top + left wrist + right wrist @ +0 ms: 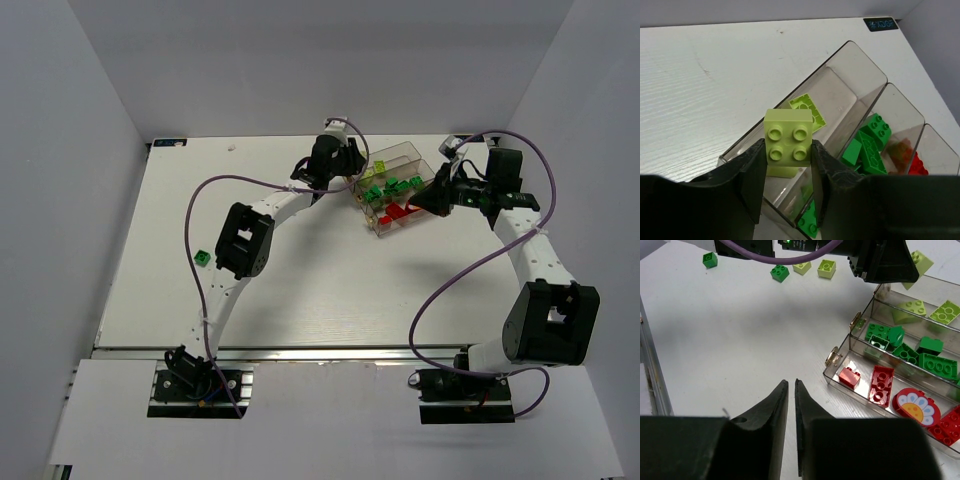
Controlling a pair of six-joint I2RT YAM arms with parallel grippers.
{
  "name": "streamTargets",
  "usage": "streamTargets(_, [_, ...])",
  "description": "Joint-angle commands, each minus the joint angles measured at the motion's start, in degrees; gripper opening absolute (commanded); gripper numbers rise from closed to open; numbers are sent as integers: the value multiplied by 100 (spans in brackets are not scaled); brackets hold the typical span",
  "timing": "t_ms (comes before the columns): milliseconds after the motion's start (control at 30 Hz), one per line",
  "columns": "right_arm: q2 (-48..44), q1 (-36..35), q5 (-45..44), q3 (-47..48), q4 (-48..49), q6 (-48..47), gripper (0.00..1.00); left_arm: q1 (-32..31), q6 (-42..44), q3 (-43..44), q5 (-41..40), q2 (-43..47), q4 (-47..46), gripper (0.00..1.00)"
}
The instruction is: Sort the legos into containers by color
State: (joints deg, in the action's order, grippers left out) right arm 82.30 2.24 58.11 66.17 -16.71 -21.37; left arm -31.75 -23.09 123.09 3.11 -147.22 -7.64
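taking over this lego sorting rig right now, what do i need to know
Left pincer: shut on a pale yellow-green brick, held above the pale bin.
Right pincer: shut, empty, over bare table beside the red bin.
Done: the pale bin, the dark green bin and the red bin each hold bricks of their own colour, as far as visible.
Left: drop the held brick, then clear the loose ones on the table: far dark green brick, nearer dark green brick, first pale brick, second pale brick.
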Motion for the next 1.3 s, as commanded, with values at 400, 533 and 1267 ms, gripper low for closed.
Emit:
streamTargets(400, [-109,-48,-115,115,-148,-306,63,-24,94,-82,-197,1210,95,73])
streamTargets(533, [-92,-485,-667,168,-298,-737,89,89,-72,-1301,-232,2318,96,51])
streamTargets(1267, [2983,-4178,-5518,3196,-253,2092,79,1083,-1478,-7096,-2174,9561,3681,98])
